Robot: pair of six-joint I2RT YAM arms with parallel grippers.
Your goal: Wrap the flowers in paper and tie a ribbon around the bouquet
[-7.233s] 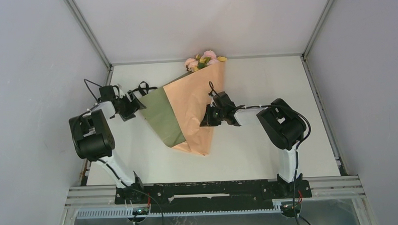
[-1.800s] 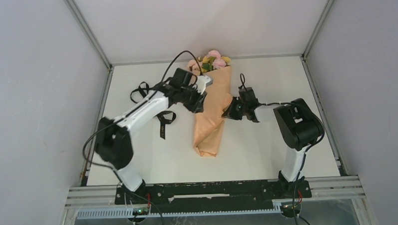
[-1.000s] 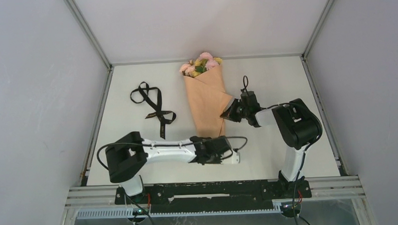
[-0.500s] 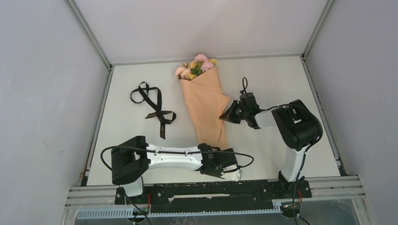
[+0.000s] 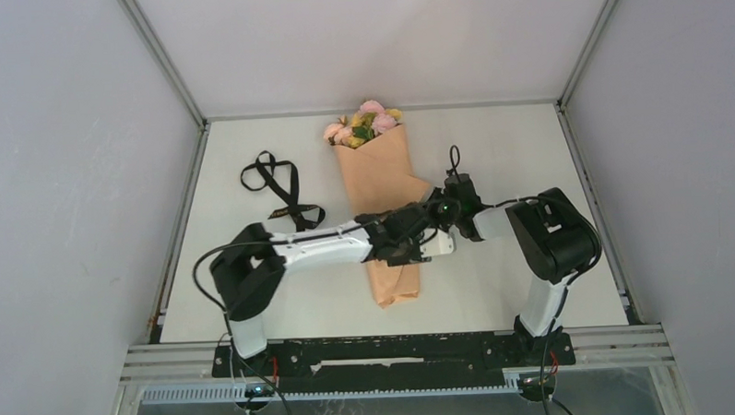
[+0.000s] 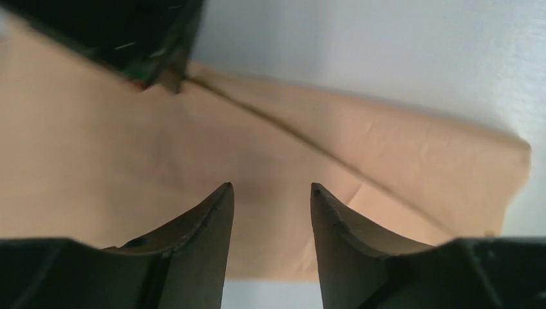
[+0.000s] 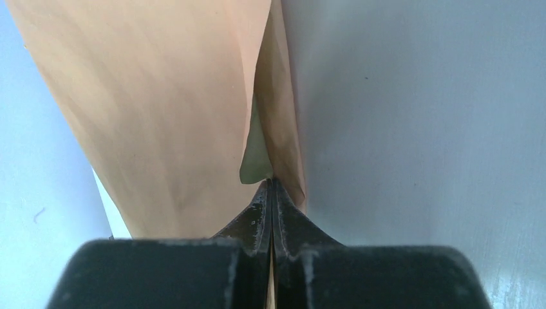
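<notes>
The bouquet (image 5: 381,175) lies on the white table as a peach-orange paper cone (image 6: 96,161), and the flowers (image 5: 365,123) show pink and yellow at its far, wide end. My left gripper (image 5: 418,228) hovers over the cone's middle. It is open (image 6: 270,188), with paper beneath the fingers and nothing between them. My right gripper (image 5: 431,208) is shut (image 7: 272,181) on the paper's right edge, where a sliver of the green inner face (image 7: 256,161) shows. The black ribbon (image 5: 285,187) lies loose to the left, apart from both grippers.
The cone's narrow folded end (image 5: 396,289) points toward the arm bases. Grey walls enclose the table (image 5: 491,148) on the left, right and far sides. My left arm (image 5: 310,246) stretches across the near half of the table.
My left arm has swung from the table's near edge up over the bouquet's middle, and its jaws are opening. The right gripper has kept its pinch on the paper edge.
</notes>
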